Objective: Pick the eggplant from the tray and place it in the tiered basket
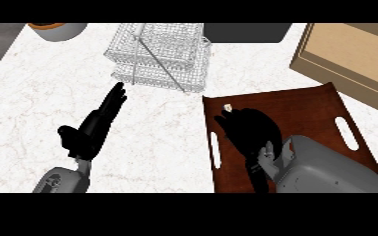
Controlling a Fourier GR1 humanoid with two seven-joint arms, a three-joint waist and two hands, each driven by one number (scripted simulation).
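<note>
A brown tray [317, 105] with slot handles lies at the right on the white counter. My right hand [258, 135] rests low over its left half, fingers curled round the dark eggplant. A small pale item lies on the tray just past the fingers; the eggplant blends into the black hand. The wire tiered basket [159, 55] stands at the back centre, up and left of the tray. My left hand [92, 127] is open at the left, fingers straight and pointing up toward the basket's front left corner, holding nothing.
A grey bowl with orange contents [57, 30] sits at the back left. A dark rectangular object [247, 32] lies behind the basket on its right. A tan box [339, 55] fills the back right corner, close to the tray's far edge.
</note>
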